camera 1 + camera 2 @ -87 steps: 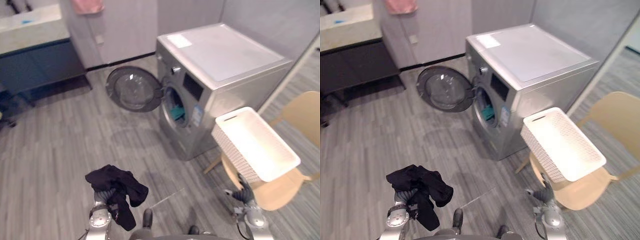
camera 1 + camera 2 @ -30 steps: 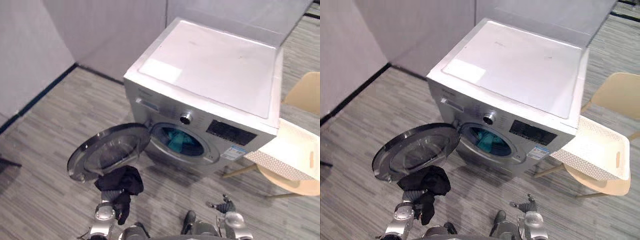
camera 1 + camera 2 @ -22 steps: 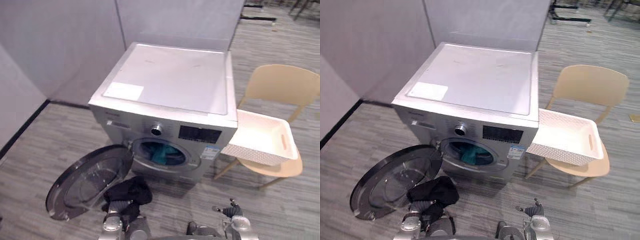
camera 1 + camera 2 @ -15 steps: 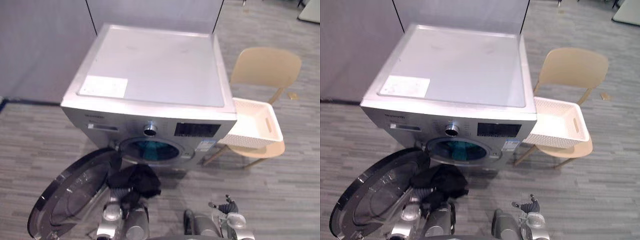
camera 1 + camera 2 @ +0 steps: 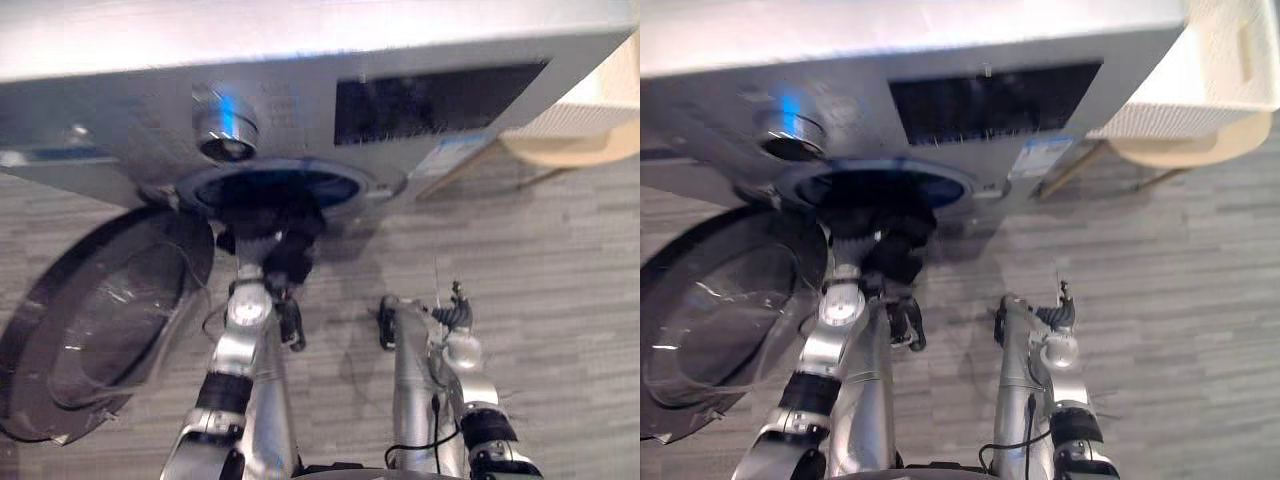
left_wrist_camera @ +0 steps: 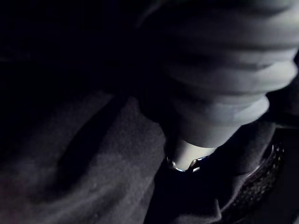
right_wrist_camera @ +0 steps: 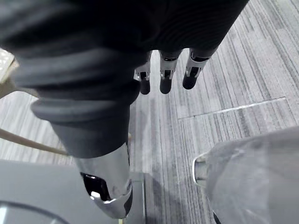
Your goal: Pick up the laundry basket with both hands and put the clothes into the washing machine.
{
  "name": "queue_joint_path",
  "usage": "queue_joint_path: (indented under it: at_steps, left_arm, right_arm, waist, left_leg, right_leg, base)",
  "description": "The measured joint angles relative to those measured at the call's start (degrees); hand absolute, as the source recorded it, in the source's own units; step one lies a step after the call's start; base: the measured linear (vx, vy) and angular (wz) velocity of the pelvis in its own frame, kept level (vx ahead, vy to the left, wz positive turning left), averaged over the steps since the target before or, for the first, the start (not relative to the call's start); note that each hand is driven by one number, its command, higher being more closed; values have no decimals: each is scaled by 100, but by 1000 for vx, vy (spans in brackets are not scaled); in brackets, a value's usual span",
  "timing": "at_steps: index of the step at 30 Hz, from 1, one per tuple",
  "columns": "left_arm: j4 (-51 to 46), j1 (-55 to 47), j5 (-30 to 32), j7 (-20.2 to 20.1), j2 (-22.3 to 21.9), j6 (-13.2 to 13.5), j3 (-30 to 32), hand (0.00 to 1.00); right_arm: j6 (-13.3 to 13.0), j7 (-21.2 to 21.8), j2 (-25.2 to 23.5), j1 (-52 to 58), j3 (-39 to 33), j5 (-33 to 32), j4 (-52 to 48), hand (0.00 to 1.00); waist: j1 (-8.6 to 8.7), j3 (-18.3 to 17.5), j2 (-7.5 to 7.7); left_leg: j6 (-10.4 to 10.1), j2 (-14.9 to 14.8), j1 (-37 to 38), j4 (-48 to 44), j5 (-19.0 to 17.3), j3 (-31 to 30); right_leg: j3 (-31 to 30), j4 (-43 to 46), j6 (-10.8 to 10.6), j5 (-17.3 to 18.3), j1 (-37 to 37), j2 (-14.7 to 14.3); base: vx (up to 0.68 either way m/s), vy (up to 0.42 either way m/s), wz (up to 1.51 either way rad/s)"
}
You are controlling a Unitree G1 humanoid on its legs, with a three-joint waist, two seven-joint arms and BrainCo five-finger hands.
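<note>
1. I saw the silver washing machine (image 5: 300, 95) running across the top of the head views, with its control knob (image 5: 225, 128) just above the dark drum opening (image 5: 270, 188).
2. Its round door (image 5: 95, 310) stood open at the lower left, over the grey plank floor (image 5: 560, 300).
3. My left robot hand (image 6: 219, 93) was raised to the mouth of the opening, wrapped in the black garment (image 5: 290, 250). Its fingers were closed, holding the garment.
4. The garment was bunched against the opening's lower edge.
5. My right robot hand (image 5: 455, 318) hung low at centre right above the floor, its fingers (image 7: 163, 77) straight and loose, holding nothing.
6. The white laundry basket (image 5: 1230, 60) sat on a beige chair (image 5: 1185, 150) at the upper right, beside the machine and well apart from both hands.
</note>
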State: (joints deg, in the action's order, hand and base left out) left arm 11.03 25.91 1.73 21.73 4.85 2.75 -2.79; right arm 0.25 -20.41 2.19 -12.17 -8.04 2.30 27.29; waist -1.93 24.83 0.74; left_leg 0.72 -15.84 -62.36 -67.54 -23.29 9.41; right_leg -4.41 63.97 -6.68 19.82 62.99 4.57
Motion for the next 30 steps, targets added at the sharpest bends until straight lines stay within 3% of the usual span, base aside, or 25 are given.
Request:
queue_joint_path:
  at_steps: [2, 8, 11, 14, 18, 21, 27, 30]
  left_arm:
    - [-300, 633, 20, 371, 262, -2, 48, 100]
    - [-363, 1797, 558, 1250, 939, -225, 337, 100]
    - [-298, 2265, 935, 1724, 1377, -510, 340, 100]
    - [217, 3113, 1298, 1939, 1709, -848, 210, 100]
    - [970, 4330, 1824, 1969, 2343, -1137, -171, 100]
    - [1324, 5202, 2344, 1956, 2890, -1169, -664, 100]
    - [1742, 6290, 3450, 1905, 3445, -1221, -1431, 100]
    - [1863, 6401, 3580, 1788, 3651, -1245, -1531, 100]
  right_arm:
    - [-68, -111, -68, -37, -14, 0, -389, 0]
    - [-428, -244, -70, -88, -3, -12, -828, 0]
    - [-650, -245, -85, -88, 18, -31, -993, 0]
    - [-908, -249, -51, -116, 2, -72, -1046, 0]
    - [-1086, -301, 162, -148, -35, -66, -741, 0]
    - [-1091, -253, 163, -77, -1, -73, -254, 0]
    - [-1361, -170, 338, -20, 240, -73, -151, 0]
    - [-1414, -157, 415, -12, 333, -74, -89, 0]
  waist:
    - [104, 49, 12]
    - [171, 108, 122]
    - [282, 119, 235]
    - [343, 115, 352]
    - [379, 115, 359]
    - [411, 121, 359]
    - [430, 121, 354]
    - [424, 120, 352]
  left_leg:
    - [8, -19, -668, -376, -25, -111]
    - [11, -141, -1577, -910, -37, -259]
    - [-65, -214, -1948, -1006, -30, -368]
    - [-64, -237, -2255, -1137, -11, -440]
    - [-35, -317, -2633, -1357, -3, -474]
    - [-21, -348, -2840, -1482, -13, -488]
    - [-25, -416, -3073, -1549, -86, -479]
    - [13, -414, -3144, -1576, -66, -472]
  right_leg:
    - [-6, 415, 13, 62, 654, -21]
    - [-1, 1016, 33, 142, 1567, -118]
    - [83, 1070, 42, 135, 1887, -177]
    - [108, 1186, 101, 96, 2177, -216]
    - [102, 1329, 106, 67, 2540, -283]
    - [82, 1441, 105, 67, 2758, -318]
    - [78, 1455, 75, 37, 3003, -344]
    - [68, 1472, 78, 24, 3079, -344]
  base:
    - [-78, -69, 2]
    - [-89, -83, -2]
    - [-81, -49, -6]
    - [-35, -27, -5]
    - [-1, -11, -12]
    - [-3, -8, -6]
    - [-14, -1, -9]
    - [0, 0, 0]
